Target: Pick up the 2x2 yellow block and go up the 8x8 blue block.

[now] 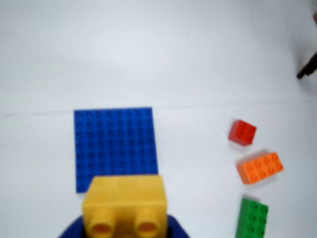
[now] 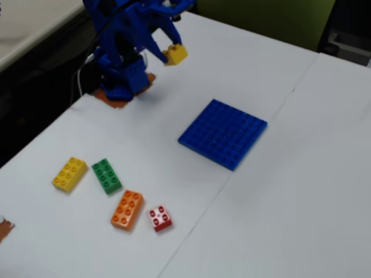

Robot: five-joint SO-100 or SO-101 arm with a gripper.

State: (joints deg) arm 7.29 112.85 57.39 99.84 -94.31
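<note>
The fingers [image 2: 172, 51] are clamped on the yellow block [image 2: 175, 54], held up in the air off the table [image 2: 301, 191] in the fixed view, near the arm's base [image 2: 119, 81]. In the wrist view that block [image 1: 125, 204] fills the bottom edge, its studded top facing the camera, with the blue plate [image 1: 115, 146] lying flat just above it at 12 o'clock. In the fixed view the plate [image 2: 223, 133] sits at 4 o'clock from the block, well apart. Down at 7 o'clock from the plate lie four loose bricks: yellow [image 2: 69, 174], green [image 2: 106, 175], orange [image 2: 127, 209], red [image 2: 159, 218].
</note>
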